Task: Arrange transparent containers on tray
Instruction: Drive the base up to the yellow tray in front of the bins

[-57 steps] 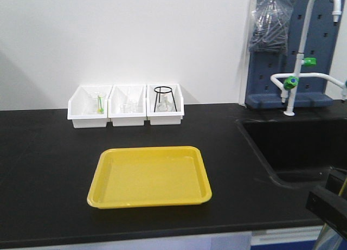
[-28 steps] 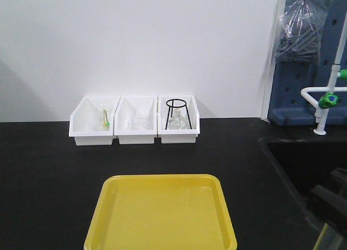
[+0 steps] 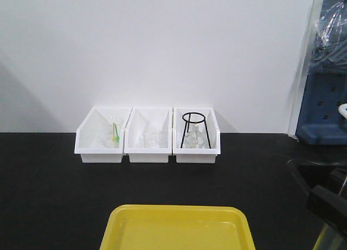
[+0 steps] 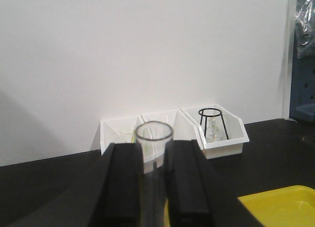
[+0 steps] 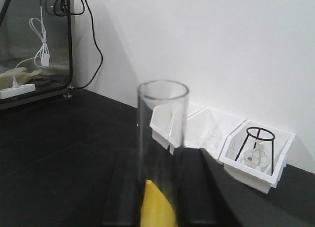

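Glass held in both arms is the worry: the left arm's jaws are closed on one clear tube (image 4: pixel 154 138), upright with its round rim above them, and the right arm's jaws grip a second tube (image 5: pixel 162 118) the same way. Neither is on the yellow tray (image 3: pixel 179 209), which lies on the black counter (image 3: pixel 49 196) in front of three white bins (image 3: pixel 147 144). Too hard a squeeze could crack the thin walls; too loose, and a tube slides out. Laid down, a round tube may roll against the other. Both tubes' lower ends are cut off, as is the tray's near half, and the front view shows only part of the right arm's tube. The bins' clear contents are hard to make out.
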Tool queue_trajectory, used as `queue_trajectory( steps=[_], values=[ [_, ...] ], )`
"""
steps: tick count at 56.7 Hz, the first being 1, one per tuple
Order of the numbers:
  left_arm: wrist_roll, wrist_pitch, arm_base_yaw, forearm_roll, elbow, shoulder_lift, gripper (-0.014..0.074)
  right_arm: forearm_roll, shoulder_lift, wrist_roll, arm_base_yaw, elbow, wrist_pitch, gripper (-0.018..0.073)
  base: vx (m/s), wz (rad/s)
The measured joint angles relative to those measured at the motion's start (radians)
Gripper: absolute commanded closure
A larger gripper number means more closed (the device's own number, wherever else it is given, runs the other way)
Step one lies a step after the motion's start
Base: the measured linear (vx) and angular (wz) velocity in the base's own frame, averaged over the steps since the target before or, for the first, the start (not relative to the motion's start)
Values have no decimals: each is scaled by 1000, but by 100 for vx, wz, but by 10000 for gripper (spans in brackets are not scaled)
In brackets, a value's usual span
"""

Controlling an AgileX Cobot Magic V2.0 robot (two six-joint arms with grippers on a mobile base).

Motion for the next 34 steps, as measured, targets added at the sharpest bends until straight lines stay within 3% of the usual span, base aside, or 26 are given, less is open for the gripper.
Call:
queue_trajectory(
  steps=[34],
  values=[
    [0, 0, 0, 0, 0, 0, 486, 0, 0, 0, 0, 0, 0, 466, 12, 4]
  ],
)
